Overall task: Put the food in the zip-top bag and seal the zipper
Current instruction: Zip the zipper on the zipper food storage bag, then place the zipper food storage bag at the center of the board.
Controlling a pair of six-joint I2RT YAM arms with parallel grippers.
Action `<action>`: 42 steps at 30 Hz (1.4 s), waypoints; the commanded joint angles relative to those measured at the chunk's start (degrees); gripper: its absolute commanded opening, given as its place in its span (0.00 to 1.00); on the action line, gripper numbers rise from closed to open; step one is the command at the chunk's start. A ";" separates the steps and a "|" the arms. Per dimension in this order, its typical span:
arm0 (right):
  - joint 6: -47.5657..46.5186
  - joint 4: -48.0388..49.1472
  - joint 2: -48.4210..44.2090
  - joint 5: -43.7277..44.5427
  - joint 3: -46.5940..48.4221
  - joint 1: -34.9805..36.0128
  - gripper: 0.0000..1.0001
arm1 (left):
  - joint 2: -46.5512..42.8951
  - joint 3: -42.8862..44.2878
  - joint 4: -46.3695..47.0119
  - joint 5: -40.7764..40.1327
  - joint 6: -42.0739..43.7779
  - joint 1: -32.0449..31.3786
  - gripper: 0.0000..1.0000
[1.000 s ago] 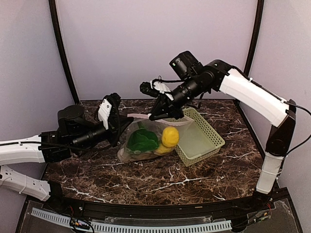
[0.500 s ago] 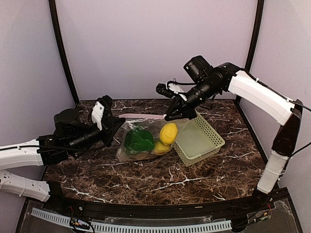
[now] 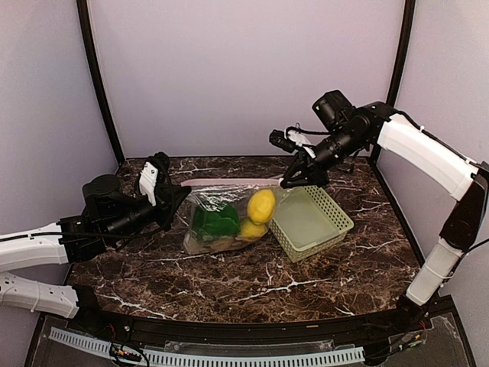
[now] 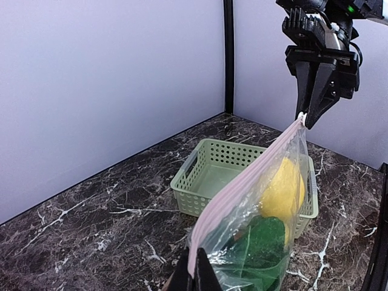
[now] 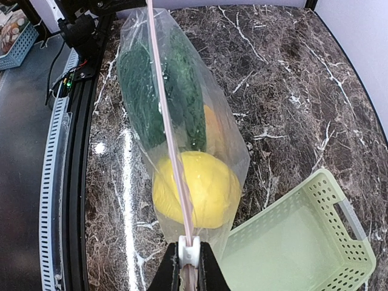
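Top external view: left gripper (image 3: 182,193) and right gripper (image 3: 288,182) each pinch one zipper (image 3: 229,183) end, zip-top bag (image 3: 218,225) just beside basket (image 3: 315,245).

I see plain pale lilac walls (image 3: 244,69) closing in three sides, with black posts (image 3: 98,84) at the back corners. The tabletop (image 3: 252,287) is dark brown marble veined white, evenly lit.

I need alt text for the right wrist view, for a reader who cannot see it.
The right gripper pinches the pink zipper of a clear zip-top bag stretched away from it. Inside are a yellow lemon and green food; a light green basket sits beside it.
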 commanded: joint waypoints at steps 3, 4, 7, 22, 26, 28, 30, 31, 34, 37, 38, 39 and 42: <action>-0.21 -3.93 -2.46 4.35 -1.44 -2.65 0.07 | -2.19 -1.29 -0.34 -4.76 -0.53 1.94 0.01; -0.22 -3.93 -2.47 4.44 -1.50 -2.65 0.07 | -2.19 -1.34 -0.34 -4.82 -0.53 1.93 0.01; -0.47 -3.89 -2.55 4.62 -1.87 -2.72 0.07 | -2.15 -1.38 -0.34 -4.96 -0.53 1.97 0.01; -2.99 -2.66 9.04 3.34 10.96 -2.93 0.08 | 8.37 0.78 10.96 0.35 -3.64 10.31 0.01; -2.78 -2.78 18.70 5.45 26.32 -2.92 0.07 | 15.67 6.63 14.93 4.97 -3.37 16.74 0.01; -2.11 -3.95 22.63 6.96 35.16 -2.83 0.07 | 17.64 9.90 14.98 7.39 -2.49 19.01 0.01; -2.07 -0.70 21.54 8.34 35.50 -2.80 0.06 | 18.04 12.63 14.31 8.82 -1.37 20.04 0.01; -2.18 0.94 20.48 8.55 34.69 -2.80 0.07 | 17.99 13.40 13.97 9.37 -1.26 20.38 0.01; -2.08 5.01 17.49 8.42 31.95 -2.76 0.08 | 17.13 15.55 11.69 11.22 1.18 20.76 0.01; -2.01 7.58 14.56 3.85 26.50 -2.66 0.09 | 15.60 14.02 10.15 13.76 1.16 20.78 0.01; -1.90 7.99 13.56 1.88 24.43 -2.43 0.09 | 15.10 13.30 10.00 14.32 0.42 20.79 0.01; -1.89 8.23 12.48 0.09 22.09 -2.01 0.10 | 13.82 11.47 9.63 15.86 -0.10 20.79 0.01; -2.30 8.44 9.16 -2.91 14.84 0.40 0.11 | 10.33 7.61 7.76 19.64 -3.99 20.71 0.01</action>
